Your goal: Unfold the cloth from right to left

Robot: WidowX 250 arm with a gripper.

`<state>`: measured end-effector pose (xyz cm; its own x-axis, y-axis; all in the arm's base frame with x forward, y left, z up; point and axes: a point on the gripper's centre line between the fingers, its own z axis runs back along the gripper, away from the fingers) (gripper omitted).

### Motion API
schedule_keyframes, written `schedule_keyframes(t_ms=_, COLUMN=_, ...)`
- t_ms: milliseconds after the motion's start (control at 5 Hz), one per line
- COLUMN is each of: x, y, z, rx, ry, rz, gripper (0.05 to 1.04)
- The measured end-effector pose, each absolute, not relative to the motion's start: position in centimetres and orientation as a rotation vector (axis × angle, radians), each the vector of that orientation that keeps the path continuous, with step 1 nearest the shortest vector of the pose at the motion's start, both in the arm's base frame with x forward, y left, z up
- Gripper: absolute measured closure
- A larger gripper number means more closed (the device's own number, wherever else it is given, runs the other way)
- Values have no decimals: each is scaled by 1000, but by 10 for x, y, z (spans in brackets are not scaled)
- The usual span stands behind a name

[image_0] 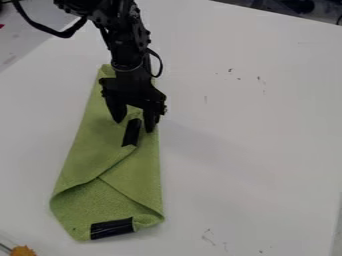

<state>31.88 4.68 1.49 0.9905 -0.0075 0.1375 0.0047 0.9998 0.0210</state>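
Orange thing (22,251) sits at seven o'clock. My claw (134,125) is open by the cloth's (97,145) upper tape (131,133); I should pinch only top layer, then pull toward nine o'clock.

Soft, fairly bright light spreads over the pale tabletop (260,145), with a faint, blurry-edged shadow reaching down and right from beside the pincer (134,126), so light seems to come from the upper left. The black arm (127,47) sinks into near-solid darkness, while the lower tape (112,228) catches thin, dull highlights.
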Motion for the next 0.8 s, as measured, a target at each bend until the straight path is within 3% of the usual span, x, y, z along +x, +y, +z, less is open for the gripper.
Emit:
schedule_keyframes(t_ms=400, x=321, y=49, z=13, rx=10, ry=-142, rz=-25, gripper=772)
schedule_keyframes(t_ms=600, x=321, y=51, z=13, rx=12, ry=-138, rz=-22, gripper=952)
schedule_keyframes(t_ms=800, x=322, y=53, z=16, rx=29, ry=-124, rz=-23, gripper=1020)
